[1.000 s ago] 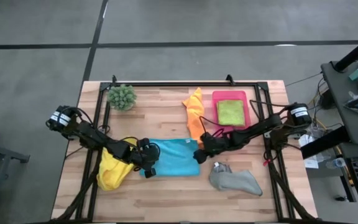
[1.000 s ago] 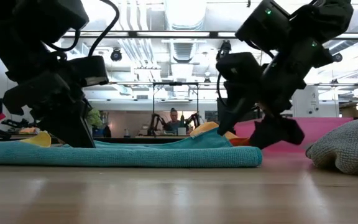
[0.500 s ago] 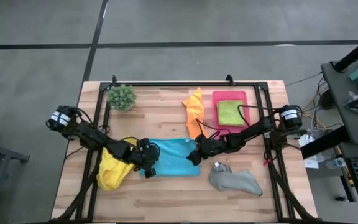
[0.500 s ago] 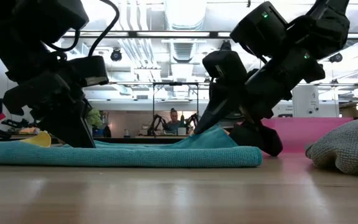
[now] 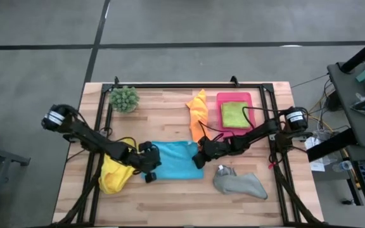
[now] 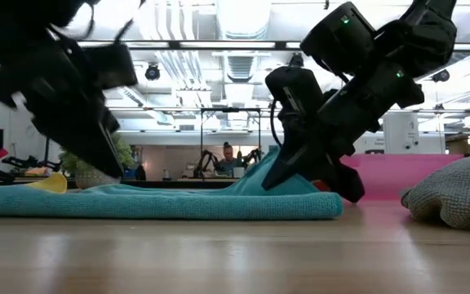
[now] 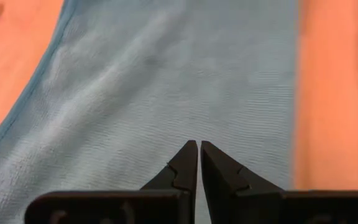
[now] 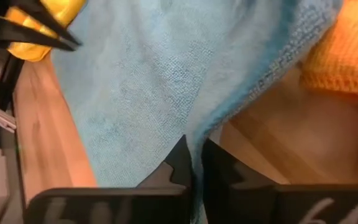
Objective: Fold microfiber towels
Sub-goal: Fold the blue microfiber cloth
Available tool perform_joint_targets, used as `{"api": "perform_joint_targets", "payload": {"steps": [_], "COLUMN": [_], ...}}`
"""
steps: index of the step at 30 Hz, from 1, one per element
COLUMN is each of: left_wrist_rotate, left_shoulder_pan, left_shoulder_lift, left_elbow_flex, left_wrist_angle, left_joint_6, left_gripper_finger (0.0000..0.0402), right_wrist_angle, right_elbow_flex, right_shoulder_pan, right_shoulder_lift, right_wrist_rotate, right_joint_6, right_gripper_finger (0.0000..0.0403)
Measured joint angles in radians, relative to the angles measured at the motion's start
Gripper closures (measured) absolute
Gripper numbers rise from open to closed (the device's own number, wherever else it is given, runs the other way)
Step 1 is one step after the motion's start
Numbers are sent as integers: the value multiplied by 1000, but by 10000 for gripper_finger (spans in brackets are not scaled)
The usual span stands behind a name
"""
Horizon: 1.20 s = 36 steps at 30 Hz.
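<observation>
The right end effector [image 5: 199,158] was wide open a moment ago; now it has pinched the right edge of the blue towel [image 5: 177,159] lying flat mid-counter; the left end effector [image 5: 149,170] stays clenched at the towel's left edge; folding can begin.

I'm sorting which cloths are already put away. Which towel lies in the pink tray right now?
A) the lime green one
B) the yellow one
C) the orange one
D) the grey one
A: the high view shows the lime green towel lying flat inside the pink tray; the other cloths are on the table outside it.
</observation>
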<state>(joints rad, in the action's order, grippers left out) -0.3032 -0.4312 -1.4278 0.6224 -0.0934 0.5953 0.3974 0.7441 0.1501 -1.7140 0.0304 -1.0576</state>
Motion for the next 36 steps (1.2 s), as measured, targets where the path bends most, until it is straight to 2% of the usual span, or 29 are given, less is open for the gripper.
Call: {"api": "perform_joint_targets", "payload": {"steps": [6,13,18,24,30,36], "left_wrist_rotate": [57,65,64,34,28,16], "left_shoulder_pan": [-71,-150,-160,-160,-160,-160], "left_shoulder_lift": [101,115,99,43,-33,-57], "left_elbow_flex": [-11,-59,-74,-74,-73,-67], "left_wrist_angle": [-76,-84,-84,-73,-19,11], "left_joint_6": [50,178,234,235,236,235], "left_gripper_finger": [396,396,396,396,396,396], "right_wrist_angle": [-118,-311,-448,-475,-488,-526], "right_elbow_flex": [3,12,86,218,376,537], "right_shoulder_pan": [5,9,9,9,9,2], "right_shoulder_lift": [66,181,213,141,13,-121], "right_wrist_rotate": [-4,27,72,76,75,75], "right_joint_6": [16,23,35,78,159,270], "right_gripper_finger": [394,394,394,394,394,394]}}
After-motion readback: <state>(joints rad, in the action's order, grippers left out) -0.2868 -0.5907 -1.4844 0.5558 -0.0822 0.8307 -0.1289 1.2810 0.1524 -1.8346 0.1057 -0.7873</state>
